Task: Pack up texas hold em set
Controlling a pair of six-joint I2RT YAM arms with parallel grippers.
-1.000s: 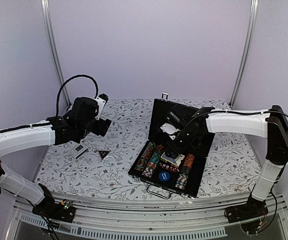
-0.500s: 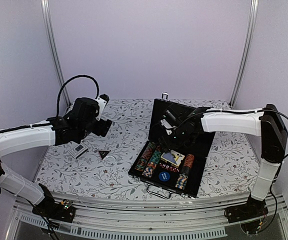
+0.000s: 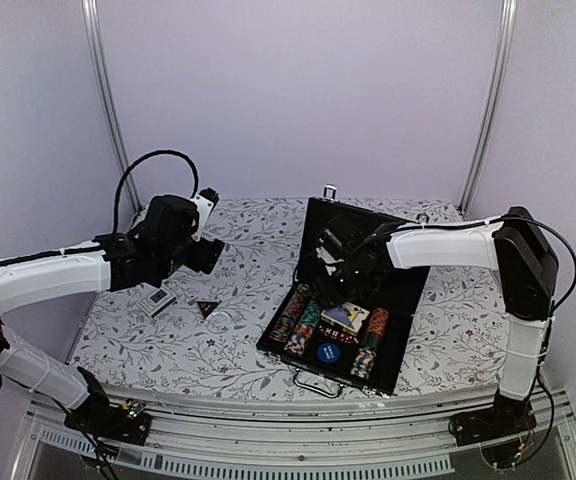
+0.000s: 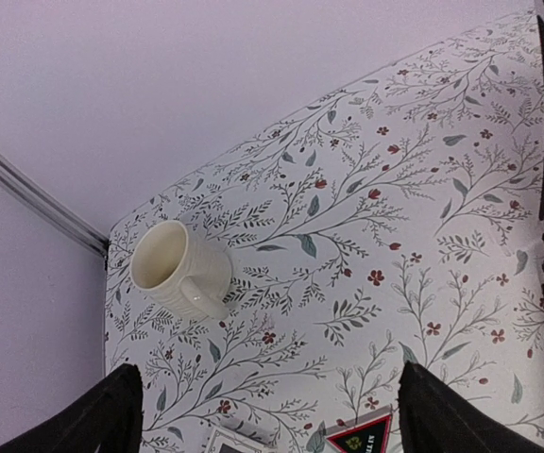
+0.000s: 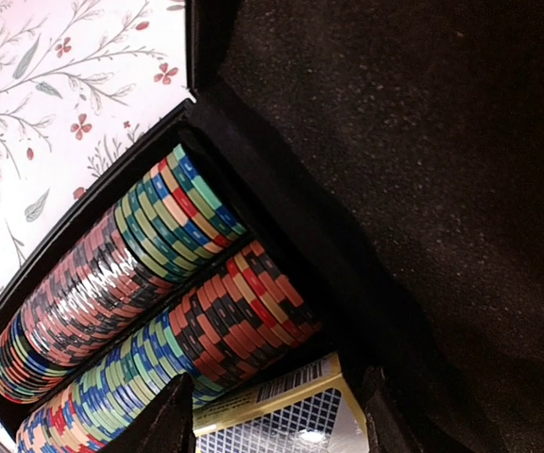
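Observation:
The black briefcase (image 3: pixel 400 352) lies open at centre right, lid (image 3: pixel 320 228) upright. It holds multicoloured chip rows (image 3: pixel 299 316), a blue-backed card deck (image 3: pixel 346 318), red dice (image 3: pixel 344 338) and a blue disc (image 3: pixel 328 352). My right gripper (image 3: pixel 330 285) is low and part shut over the card deck in the case. In the right wrist view the chip rows (image 5: pixel 149 274) and the deck (image 5: pixel 286 417) lie below the gripper (image 5: pixel 272 425). A black triangle (image 3: pixel 206 308) and a second deck (image 3: pixel 158 298) lie on the table. My left gripper (image 3: pixel 211 255) hangs open above them; the triangle (image 4: pixel 359 436) shows between its fingers (image 4: pixel 111 411).
A cream mug (image 4: pixel 179 271) stands upright near the table's back left corner. The case's metal handle (image 3: pixel 318 382) points at the near edge. The floral tablecloth (image 3: pixel 238 340) covers the table. Grey walls and metal posts (image 3: pixel 108 110) close in the back.
My right gripper has moved down and to the left, over the card deck, which stays in the case. The left arm has not moved.

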